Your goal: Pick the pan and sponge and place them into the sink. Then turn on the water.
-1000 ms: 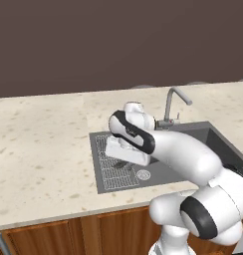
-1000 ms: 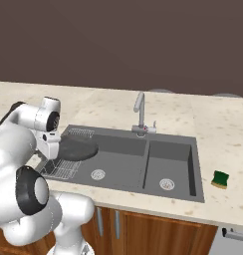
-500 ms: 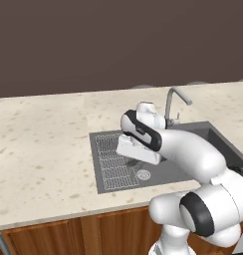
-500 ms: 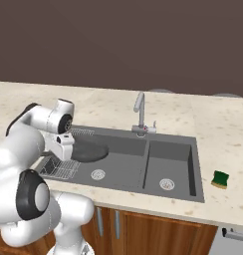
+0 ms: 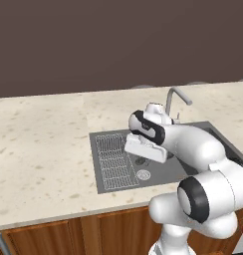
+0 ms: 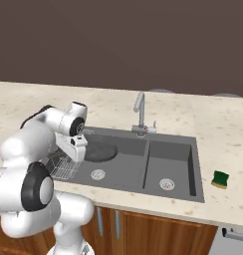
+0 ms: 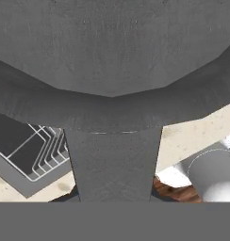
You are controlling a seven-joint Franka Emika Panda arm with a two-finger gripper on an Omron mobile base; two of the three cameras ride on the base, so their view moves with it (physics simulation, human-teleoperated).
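Note:
The pan (image 6: 100,151), a round dark grey skillet, hangs low over the left basin of the sink (image 6: 194,144). In the hand view its body (image 7: 112,56) spreads across the top and its short handle (image 7: 112,164) runs down toward the fingers. My gripper (image 6: 79,151) is shut on that handle at the pan's left side; seen from the left base, the hand (image 5: 145,148) covers most of the pan. The sponge (image 6: 221,179), green with a yellow edge, lies on the counter right of the sink. No water shows at the faucet (image 6: 139,107).
A wire rack (image 5: 113,159) lies at the left end of the left basin, partly under the pan's handle (image 7: 36,150). The curved faucet (image 5: 176,97) stands behind the divider between the basins. Beige stone counter (image 5: 39,149) surrounds the sink.
The arm has swung right with the pan, carrying it from above the wire rack toward the middle of the left basin. The grip on the handle is unchanged.

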